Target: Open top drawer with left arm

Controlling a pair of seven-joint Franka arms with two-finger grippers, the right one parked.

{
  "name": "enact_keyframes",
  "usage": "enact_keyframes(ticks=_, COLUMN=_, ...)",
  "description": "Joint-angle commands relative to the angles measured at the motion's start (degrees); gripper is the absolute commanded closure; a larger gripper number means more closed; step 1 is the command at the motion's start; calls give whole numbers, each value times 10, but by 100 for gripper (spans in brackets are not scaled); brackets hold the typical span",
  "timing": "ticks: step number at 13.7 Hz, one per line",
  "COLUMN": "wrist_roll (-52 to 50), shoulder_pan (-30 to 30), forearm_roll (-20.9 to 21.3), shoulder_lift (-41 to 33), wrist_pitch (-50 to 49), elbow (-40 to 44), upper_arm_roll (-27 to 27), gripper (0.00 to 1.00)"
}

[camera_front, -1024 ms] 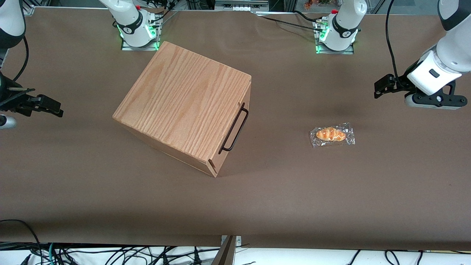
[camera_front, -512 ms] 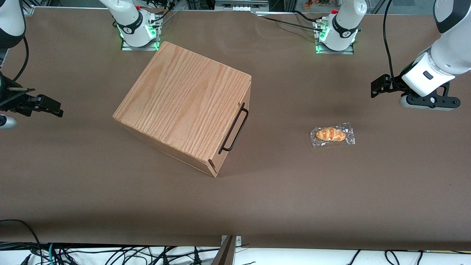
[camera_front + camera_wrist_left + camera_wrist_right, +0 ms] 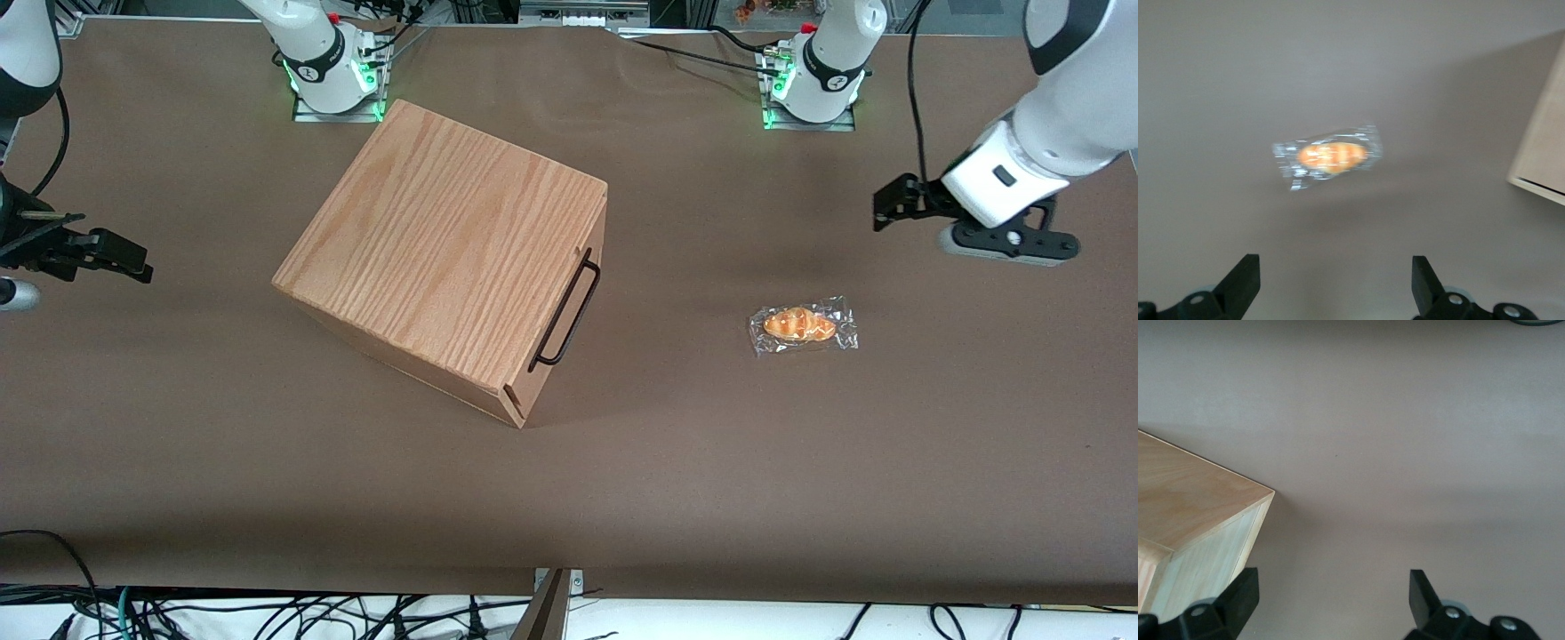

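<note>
The gripper (image 3: 889, 206), fingers spread and empty, has shifted nearer the top drawer (image 3: 569, 311), whose handle (image 3: 566, 309) remains well apart, untouched.

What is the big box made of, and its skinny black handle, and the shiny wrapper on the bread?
The cabinet looks like oak-grained wood, matte, with wavy grain lines. The top drawer's handle seems to be thin black metal wire. The bread's wrapper looks like clear crinkly plastic, glinting. The right arm's claw hangs open above the table, toward the working arm's end.
</note>
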Motion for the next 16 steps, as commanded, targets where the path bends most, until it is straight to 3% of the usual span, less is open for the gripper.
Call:
enact_keyframes(ticks=1, wrist_roll=-1, shoulder_pan=-18, forearm_roll=-41, shoulder_lift=64, wrist_pitch=-7, elbow=66, upper_arm_roll=-29, gripper=0)
enact_keyframes(ticks=7, wrist_roll=-4, shoulder_pan=-111, forearm_roll=-46, shoulder_lift=214, wrist_pitch=24, elbow=218, upper_arm_roll=-42, gripper=0)
enact_keyframes(ticks=10, wrist_roll=-3, shoulder_pan=-141, forearm_roll=-109, shoulder_lift=253, wrist_pitch=122, elbow=221, upper_arm_roll=-41, gripper=0)
enact_keyframes(ticks=16, wrist_roll=-3, shoulder_pan=-194, forearm_roll=-119, shoulder_lift=311, wrist_pitch=247, elbow=220, upper_arm_roll=-42, gripper=0)
